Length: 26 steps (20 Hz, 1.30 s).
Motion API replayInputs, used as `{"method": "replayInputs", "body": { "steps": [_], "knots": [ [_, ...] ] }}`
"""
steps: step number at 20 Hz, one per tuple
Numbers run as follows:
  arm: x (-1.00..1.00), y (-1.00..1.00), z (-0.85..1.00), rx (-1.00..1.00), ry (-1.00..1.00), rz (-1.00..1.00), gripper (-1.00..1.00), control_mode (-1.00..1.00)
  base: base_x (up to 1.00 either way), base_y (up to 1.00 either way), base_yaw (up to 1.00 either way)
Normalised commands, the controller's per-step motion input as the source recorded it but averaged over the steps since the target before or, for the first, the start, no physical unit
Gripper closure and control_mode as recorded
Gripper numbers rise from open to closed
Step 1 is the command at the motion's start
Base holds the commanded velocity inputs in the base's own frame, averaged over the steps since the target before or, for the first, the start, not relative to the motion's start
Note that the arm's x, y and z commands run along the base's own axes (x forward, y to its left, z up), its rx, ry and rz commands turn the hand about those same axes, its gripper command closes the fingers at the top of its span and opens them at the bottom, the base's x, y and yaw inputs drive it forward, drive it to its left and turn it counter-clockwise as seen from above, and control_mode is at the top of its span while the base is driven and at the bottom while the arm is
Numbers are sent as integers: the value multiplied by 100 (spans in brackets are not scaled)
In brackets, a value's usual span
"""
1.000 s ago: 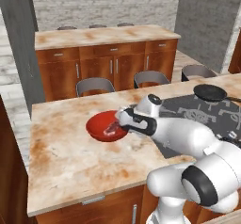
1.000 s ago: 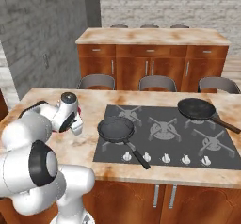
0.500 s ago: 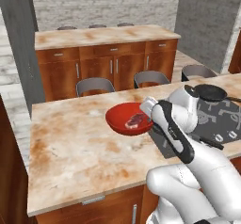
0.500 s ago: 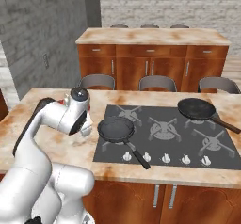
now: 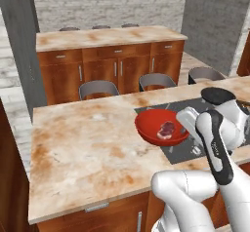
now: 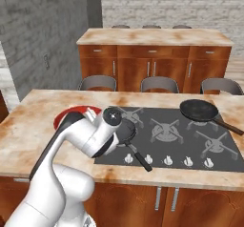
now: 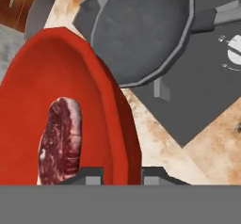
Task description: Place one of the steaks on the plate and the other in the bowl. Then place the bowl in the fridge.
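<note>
My gripper is pinched tight on the rim of the glossy red bowl, one finger inside the wall and one outside, and I've got it lifted just above the edge of the stove, beside the small black pan. One steak lies flat in the bowl, dark red with pale marbling and a lighter fatty edge. The stove knobs may carry tiny markings, but they're too small for me to read.
</note>
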Motion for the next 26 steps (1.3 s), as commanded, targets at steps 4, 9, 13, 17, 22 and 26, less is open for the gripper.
{"method": "replayInputs", "body": {
  "steps": [4, 9, 13, 17, 22, 26],
  "knots": [
    [14, -70, 0, -1, 9, -11, 100, -100, 0, 0, 0],
    [0, -8, 0, 0, 0, -1, 100, -100, 0, 0, 0],
    [0, 0, 0, 0, 0, 0, 100, 100, -1, -7, -3],
    [0, 0, 0, 0, 0, 0, 100, 100, -14, -26, -61],
    [0, 0, 0, 0, 0, 0, 100, 100, -6, -7, -89],
    [0, 0, 0, 0, 0, 0, 100, 100, 25, -14, -88]
  ]
}}
